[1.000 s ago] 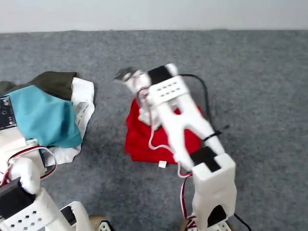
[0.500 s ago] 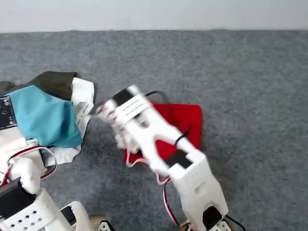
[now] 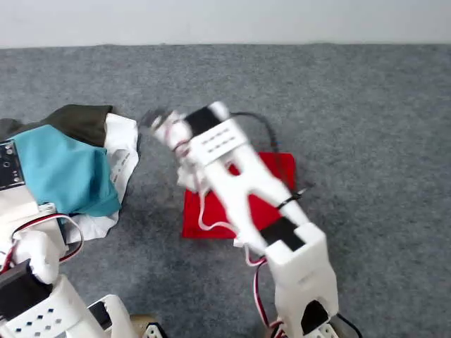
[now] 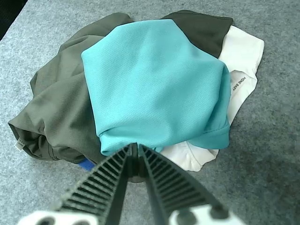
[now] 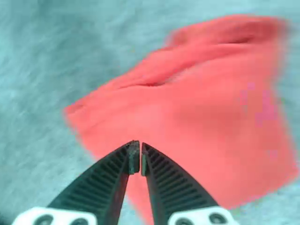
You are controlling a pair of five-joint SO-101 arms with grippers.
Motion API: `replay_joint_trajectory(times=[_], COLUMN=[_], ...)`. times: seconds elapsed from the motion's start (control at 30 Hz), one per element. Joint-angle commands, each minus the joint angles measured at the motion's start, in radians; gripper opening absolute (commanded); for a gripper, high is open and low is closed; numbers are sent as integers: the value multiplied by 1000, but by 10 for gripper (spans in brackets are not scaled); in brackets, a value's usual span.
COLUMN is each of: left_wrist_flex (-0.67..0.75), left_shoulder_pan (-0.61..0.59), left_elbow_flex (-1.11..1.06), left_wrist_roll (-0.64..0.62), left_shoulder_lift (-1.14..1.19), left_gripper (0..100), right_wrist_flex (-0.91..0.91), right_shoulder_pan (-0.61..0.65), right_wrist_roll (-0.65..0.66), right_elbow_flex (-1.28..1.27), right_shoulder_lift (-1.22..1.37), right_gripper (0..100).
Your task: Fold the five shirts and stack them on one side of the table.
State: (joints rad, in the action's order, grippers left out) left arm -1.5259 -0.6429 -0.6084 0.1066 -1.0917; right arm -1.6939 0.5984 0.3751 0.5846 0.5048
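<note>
High view: right claw (image 3: 152,119) (pinched) stretched fwd over red shirt (image 3: 191,213).

Right arm (image 3: 246,190): white moulded links with black servo blocks, a hole-perforated plate behind the jaws, black cable and red-and-white wiring alongside; both arms' jaws black, ribbed, tapered, on white bases with dark round recesses.

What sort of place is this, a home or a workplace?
Probably a robot test bench, not a home: a table covered in grey felt, the white right arm over a folded red shirt, and a pile of shirts.
</note>
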Motion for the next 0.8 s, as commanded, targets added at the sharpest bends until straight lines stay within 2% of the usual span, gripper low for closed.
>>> replay_joint_trajectory(times=[0.0, 0.23, 0.4, 0.5, 0.77], left_wrist_flex=[29, 28, 25, 23, 21], left_shoulder_pan=[6, 6, 6, 5, 5], left_elbow_flex=[38, 38, 36, 36, 36], left_wrist_roll=[-2, -2, -2, 0, 0], left_shoulder_lift=[-9, -9, -9, -9, -9], left_gripper=[17, 17, 17, 17, 17], right_wrist_flex=[119, 383, 438, 335, -111], right_shoulder_pan=[-85, -85, -53, -58, -101], right_wrist_roll=[-6, -6, -6, -8, -12], right_elbow_flex=[63, 66, 97, 189, 489], right_shoulder_lift=[-30, 156, 255, 251, 209], right_gripper=[9, 9, 9, 9, 9])
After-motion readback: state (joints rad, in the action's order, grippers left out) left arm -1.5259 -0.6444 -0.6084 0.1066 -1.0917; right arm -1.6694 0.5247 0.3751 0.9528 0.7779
